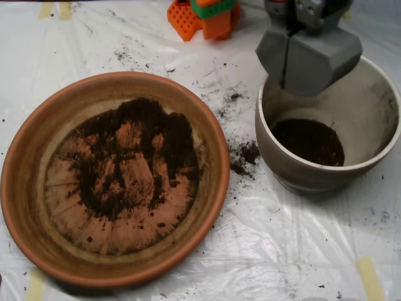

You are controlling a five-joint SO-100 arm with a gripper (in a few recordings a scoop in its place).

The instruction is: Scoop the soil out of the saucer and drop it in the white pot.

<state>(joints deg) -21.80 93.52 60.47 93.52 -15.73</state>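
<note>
The terracotta saucer [25, 188] fills the left half of the overhead view. Dark soil [160, 135] lies thinly spread over its ridged bottom, thickest toward the back and right, with bare clay showing through. The white pot [369, 106] stands at the right, with a dark layer of soil on its floor [308, 141]. My grey scoop [308, 59] hangs over the pot's back-left rim, its two shells meeting along a seam with only a thin slit between them. What it holds is hidden.
White plastic sheeting [250, 251] covers the table. Spilled soil [244, 155] lies between saucer and pot, with crumbs scattered behind. An orange and green plastic part [203, 15] sits at the back edge. Tape strips [369, 279] mark the sheeting at front right.
</note>
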